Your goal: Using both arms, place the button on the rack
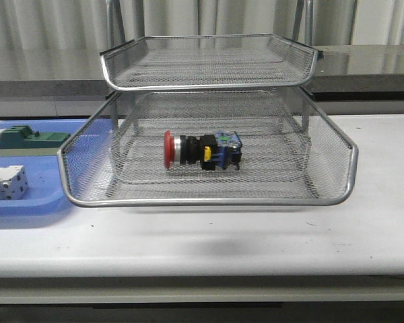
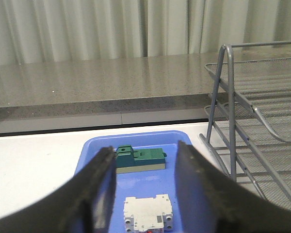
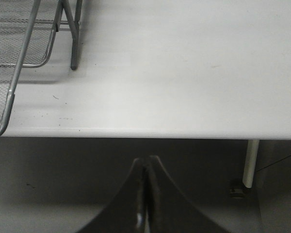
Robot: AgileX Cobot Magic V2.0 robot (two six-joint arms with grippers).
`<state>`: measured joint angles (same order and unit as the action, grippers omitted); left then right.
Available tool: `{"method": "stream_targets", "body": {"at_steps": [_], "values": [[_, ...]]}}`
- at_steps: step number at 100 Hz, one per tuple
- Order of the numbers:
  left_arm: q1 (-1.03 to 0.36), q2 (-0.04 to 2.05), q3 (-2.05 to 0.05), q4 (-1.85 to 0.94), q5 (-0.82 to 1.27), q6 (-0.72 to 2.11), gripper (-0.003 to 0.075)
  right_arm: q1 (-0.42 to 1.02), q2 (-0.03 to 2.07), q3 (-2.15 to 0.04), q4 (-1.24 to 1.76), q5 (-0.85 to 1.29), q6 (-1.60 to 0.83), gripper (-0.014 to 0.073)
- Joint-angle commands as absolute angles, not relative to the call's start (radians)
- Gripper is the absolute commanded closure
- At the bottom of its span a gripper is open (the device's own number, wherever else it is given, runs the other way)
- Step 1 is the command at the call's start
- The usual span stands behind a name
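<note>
button (image 1: 202, 150) lying in rack (image 1: 209, 199) middle tray | left gripper (image 2: 144, 187) fingers apart, empty | right gripper (image 3: 145, 194) fingers together, empty

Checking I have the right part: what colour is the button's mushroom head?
Red, clearest in the front view, where the button lies on its side in the rack.

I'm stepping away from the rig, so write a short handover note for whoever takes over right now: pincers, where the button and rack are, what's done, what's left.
Left pincer: open, empty, above the blue tray holding the green block and white-grey block.
Right pincer: shut, empty, off the table's front edge, right of the rack.
Button: lying on its side in the rack's lower visible tier, red head pointing left.
Done: button appears placed on the rack.
Left: probably nothing but parking the arms; neither shows in the front view.
</note>
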<state>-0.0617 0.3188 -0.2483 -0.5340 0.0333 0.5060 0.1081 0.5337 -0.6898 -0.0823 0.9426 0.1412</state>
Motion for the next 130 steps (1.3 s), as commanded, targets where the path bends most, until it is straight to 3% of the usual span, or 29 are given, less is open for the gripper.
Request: {"method": "stream_targets", "body": {"at_steps": [1,11,72,93,130], "values": [[-0.058,0.325,-0.274,-0.545,-0.047,0.497,0.0624,0.108,0.536,-0.724,-0.096,0.885,0.138,0.0662],[-0.058,0.325,-0.274,-0.545,-0.047,0.497,0.0743,0.108,0.536,-0.724,-0.096,0.885,0.138,0.0662],[-0.058,0.325,-0.274,-0.545,-0.047,0.497,0.0741,0.108,0.536,-0.724,-0.091,0.873,0.138,0.0662],[-0.058,0.325,-0.274,-0.545,-0.047,0.497,0.0741,0.108,0.553,-0.724,0.057,0.861,0.138,0.0662],[-0.058,0.325,-0.274,-0.545,-0.047,0.497,0.0741,0.119,0.77,-0.716,0.308,0.886,0.101,0.066]]}}
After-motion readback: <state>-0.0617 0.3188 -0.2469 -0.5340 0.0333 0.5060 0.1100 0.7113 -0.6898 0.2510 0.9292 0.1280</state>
